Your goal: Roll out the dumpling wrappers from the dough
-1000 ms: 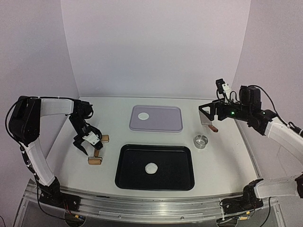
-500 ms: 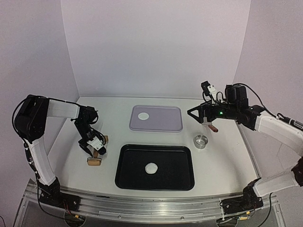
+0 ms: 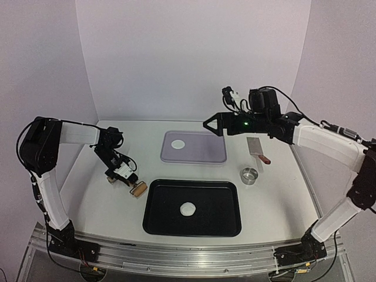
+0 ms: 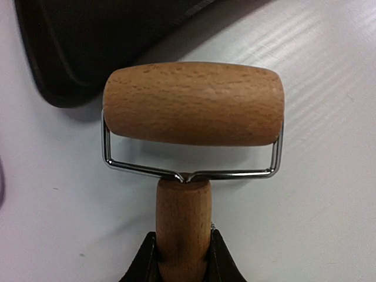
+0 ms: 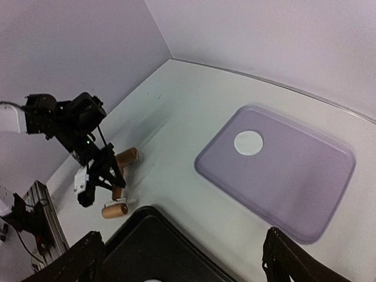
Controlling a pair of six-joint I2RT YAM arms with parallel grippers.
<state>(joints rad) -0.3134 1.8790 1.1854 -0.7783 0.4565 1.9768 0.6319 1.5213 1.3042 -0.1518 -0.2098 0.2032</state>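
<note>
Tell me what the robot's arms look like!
Both the left arm and the right arm are smooth white tubes joined by chunky black joints, with thin black cables running along them. The left gripper and the right gripper are black and pointed. A small green light glows near the right wrist.

A robot lab booth is indicated: a white table [image 3: 100,205] is enclosed by plain walls [image 3: 194,59], and two robot arms [image 3: 50,194] are bolted to a metal rail [image 3: 176,257].
</note>
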